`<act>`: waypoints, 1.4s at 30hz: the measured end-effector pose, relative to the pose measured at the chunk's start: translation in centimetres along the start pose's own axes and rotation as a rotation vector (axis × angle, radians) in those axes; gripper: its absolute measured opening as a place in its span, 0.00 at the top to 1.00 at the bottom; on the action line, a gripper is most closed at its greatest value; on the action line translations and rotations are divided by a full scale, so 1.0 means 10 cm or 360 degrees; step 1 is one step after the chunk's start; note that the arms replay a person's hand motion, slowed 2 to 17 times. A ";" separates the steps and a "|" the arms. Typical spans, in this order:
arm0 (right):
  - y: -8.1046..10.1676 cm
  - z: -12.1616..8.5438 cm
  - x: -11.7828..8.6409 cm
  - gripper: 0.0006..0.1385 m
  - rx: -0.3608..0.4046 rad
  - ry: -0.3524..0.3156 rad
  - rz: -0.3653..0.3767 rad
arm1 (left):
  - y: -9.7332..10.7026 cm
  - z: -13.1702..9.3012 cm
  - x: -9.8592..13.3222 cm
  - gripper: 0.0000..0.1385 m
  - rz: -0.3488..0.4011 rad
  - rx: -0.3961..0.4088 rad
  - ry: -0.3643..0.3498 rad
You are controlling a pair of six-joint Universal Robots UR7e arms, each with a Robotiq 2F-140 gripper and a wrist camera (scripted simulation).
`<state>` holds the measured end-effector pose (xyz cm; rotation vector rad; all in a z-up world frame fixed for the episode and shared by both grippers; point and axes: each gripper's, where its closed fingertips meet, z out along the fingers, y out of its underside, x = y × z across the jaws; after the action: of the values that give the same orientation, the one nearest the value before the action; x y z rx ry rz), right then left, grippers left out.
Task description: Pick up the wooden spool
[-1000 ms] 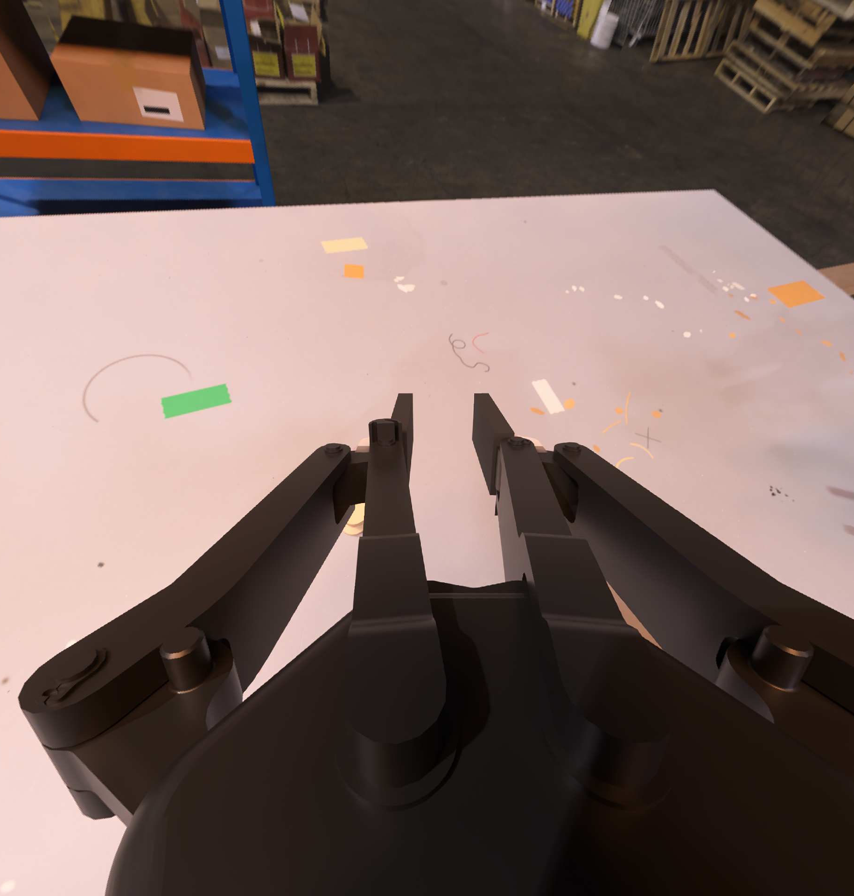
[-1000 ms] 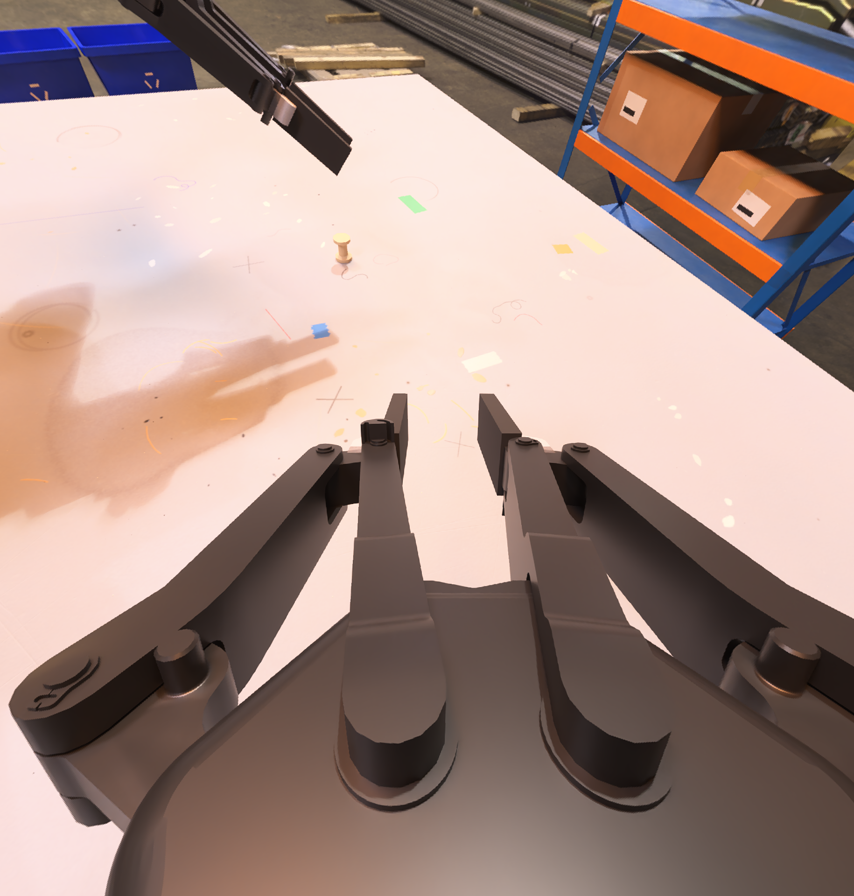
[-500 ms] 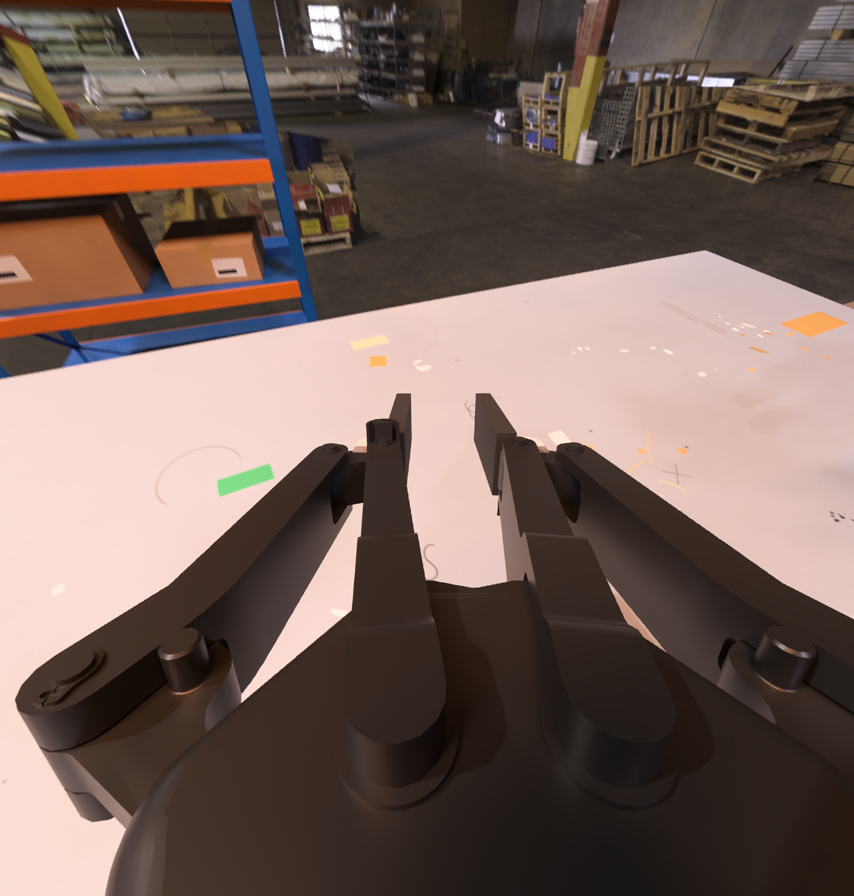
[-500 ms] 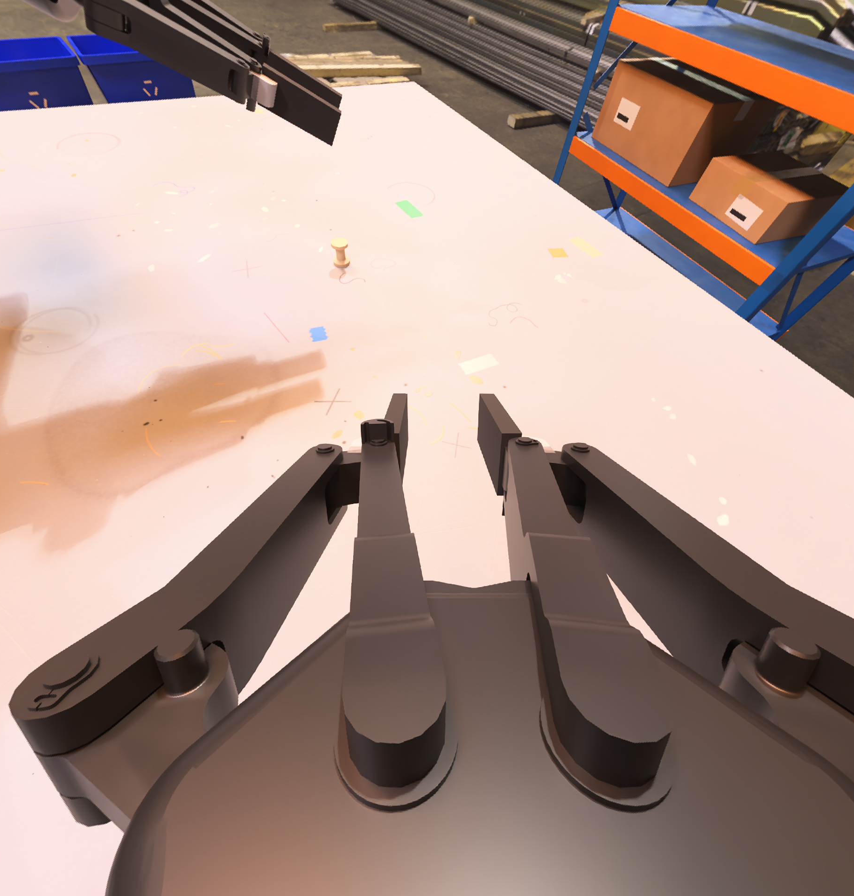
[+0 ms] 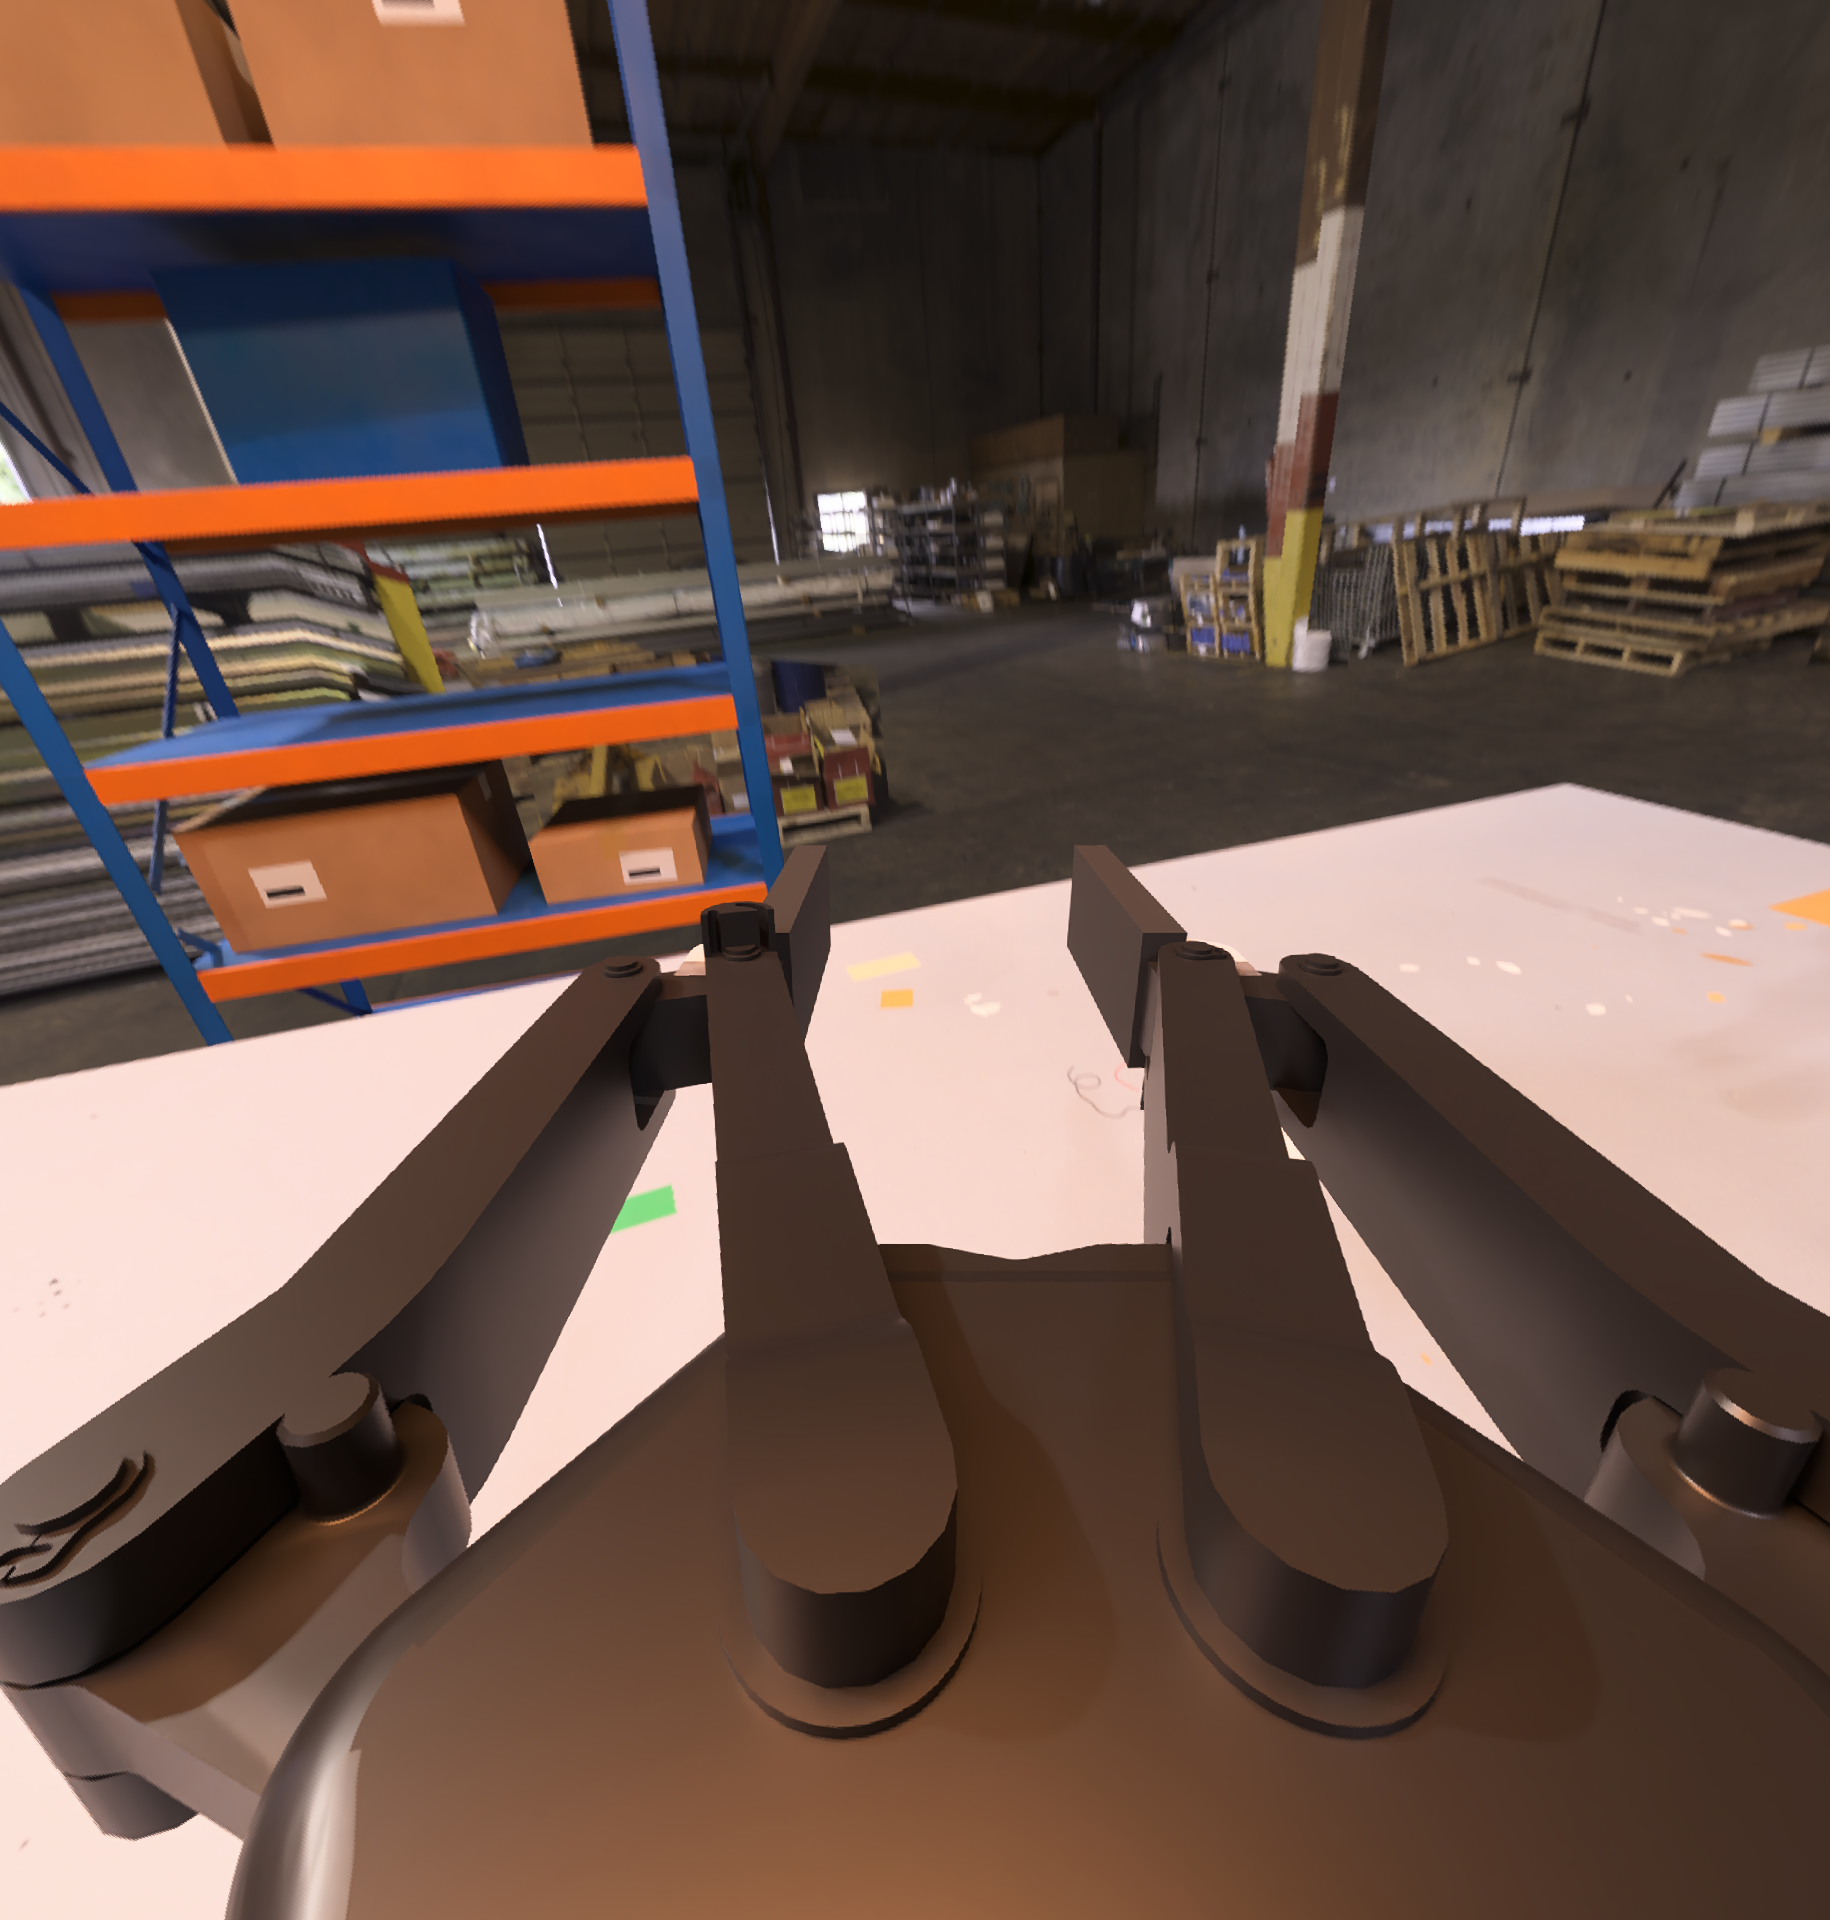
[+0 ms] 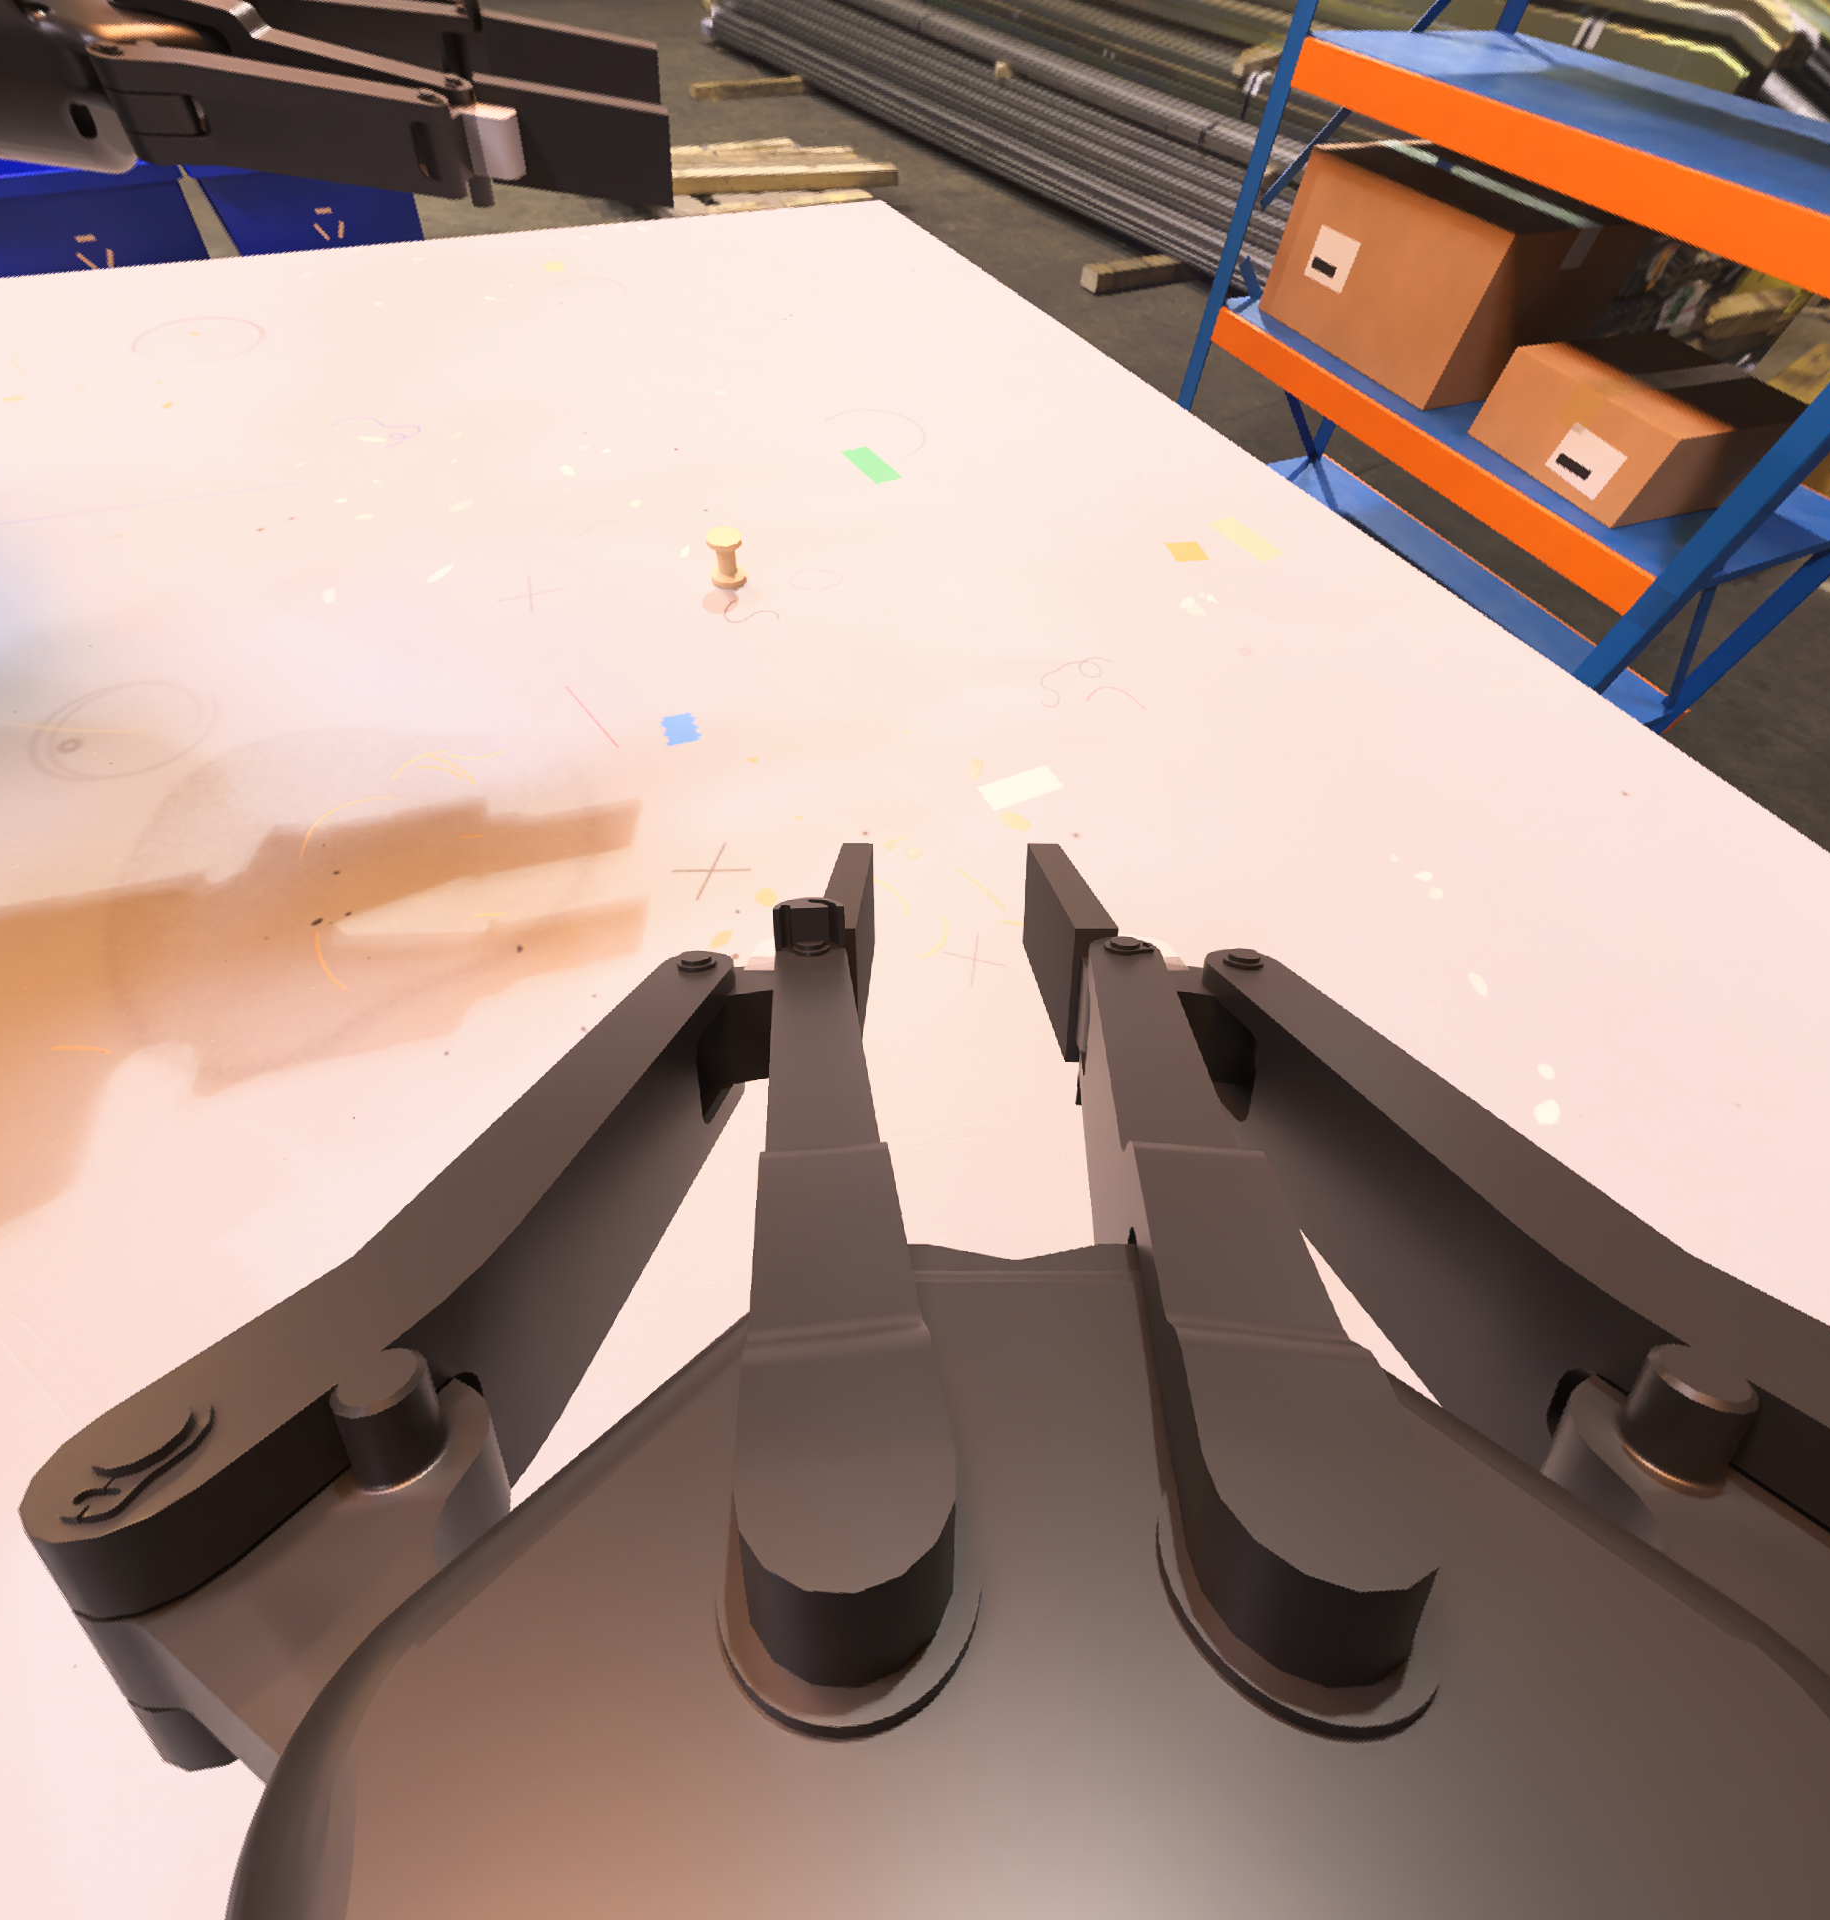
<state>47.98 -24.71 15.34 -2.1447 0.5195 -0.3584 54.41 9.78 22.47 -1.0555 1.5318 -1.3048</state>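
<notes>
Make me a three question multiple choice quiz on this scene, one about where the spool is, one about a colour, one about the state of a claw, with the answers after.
1. Where does the small pale wooden spool stand?
A. On the white table, apart from both claws
B. Between the right claw's fingers
C. On the blue and orange shelf rack

2. What colour is the tape patch just beyond the spool in the right wrist view?
A. Red
B. Green
C. Black

3. How is the right claw?
A. Shut on the spool
B. Fully shut, empty
C. Open, empty

Answers: 1 A, the spool stands upright on bare tabletop, with the right claw nearer the camera and the left claw high above the table's far edge. 2 B, the patch is bright green. 3 C, a clear gap shows between the fingertips with only table behind it.
</notes>
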 end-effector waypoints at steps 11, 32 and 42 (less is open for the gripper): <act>0.00 0.00 0.00 0.72 0.0000 -0.0004 0.0008 | -0.38 -0.21 0.04 0.54 0.0057 0.0384 0.0034; 0.02 0.03 -0.01 0.72 -0.0019 -0.0003 -0.0006 | -0.37 -0.21 -0.01 0.63 0.0000 0.0174 0.0131; 0.02 0.03 -0.01 0.72 -0.0019 -0.0008 -0.0003 | -0.44 -0.26 0.01 0.85 -0.0020 0.0199 0.0202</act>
<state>47.95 -24.54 14.98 -2.1573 0.5179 -0.3521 52.28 10.00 27.07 -0.9198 1.5167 -1.4809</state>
